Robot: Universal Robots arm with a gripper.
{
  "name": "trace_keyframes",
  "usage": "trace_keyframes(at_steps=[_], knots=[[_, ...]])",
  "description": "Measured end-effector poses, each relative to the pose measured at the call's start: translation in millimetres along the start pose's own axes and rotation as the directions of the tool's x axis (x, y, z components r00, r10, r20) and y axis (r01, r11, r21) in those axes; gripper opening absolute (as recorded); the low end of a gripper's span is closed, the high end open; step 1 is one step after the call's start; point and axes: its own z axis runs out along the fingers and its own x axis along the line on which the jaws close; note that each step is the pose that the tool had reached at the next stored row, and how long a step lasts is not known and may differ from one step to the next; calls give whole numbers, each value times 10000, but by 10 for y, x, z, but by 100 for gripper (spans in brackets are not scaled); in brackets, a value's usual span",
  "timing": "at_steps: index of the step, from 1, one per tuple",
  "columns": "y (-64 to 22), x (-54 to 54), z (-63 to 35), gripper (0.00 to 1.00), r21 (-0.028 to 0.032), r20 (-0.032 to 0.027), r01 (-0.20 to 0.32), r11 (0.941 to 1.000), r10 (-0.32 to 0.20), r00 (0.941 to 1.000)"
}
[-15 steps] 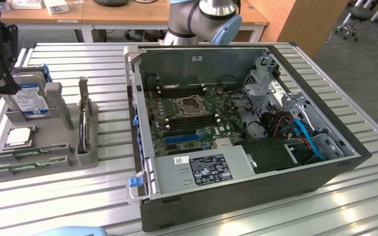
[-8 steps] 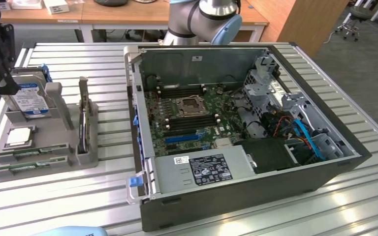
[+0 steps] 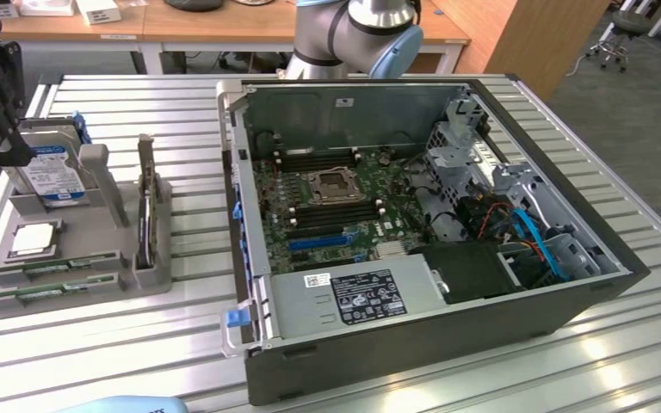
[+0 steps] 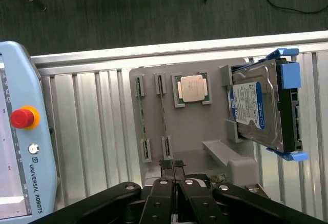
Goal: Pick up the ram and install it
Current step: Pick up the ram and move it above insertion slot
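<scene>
Wrist view, from the claw (image 4: pixel 173 165) outward. Closed fully, the two black metal fingers pressed flat one against the other, with nothing held between. Hangs above the edge of a gray plastic tray (image 4: pixel 202 126), matte and smooth.

Just beyond the tips, nearly in line with them: one ram stick (image 4: pixel 163 114), thin and green, standing on its long edge in two small gray holders. Beside it, parallel and a little apart, a second ram stick (image 4: pixel 142 117) of the same narrow shape.

Next on the tray, in a square recess, the processor (image 4: pixel 192 88), flat, with dull silver lid. Farther still, leaning in its slot, the hard drive (image 4: pixel 256 108): shiny metal box with blue-and-white label and blue plastic rails at both ends.

Under all of it, a table (image 4: pixel 87 131) of ribbed aluminium slats. Beside the tray, a pale blue teach pendant (image 4: pixel 20 80) with round red button (image 4: pixel 21 117).

In exterior view, to the exterior view's right of the tray: open computer case (image 3: pixel 423 357) of dark sheet metal, green motherboard (image 3: pixel 273 194) inside. Both sticks resting in the tray.
</scene>
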Motion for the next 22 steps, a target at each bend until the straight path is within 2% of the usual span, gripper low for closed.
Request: trace_keyframes(at_steps=[22], knots=[[-2,1,47,10,0,-2,39,10000,-39,10000]])
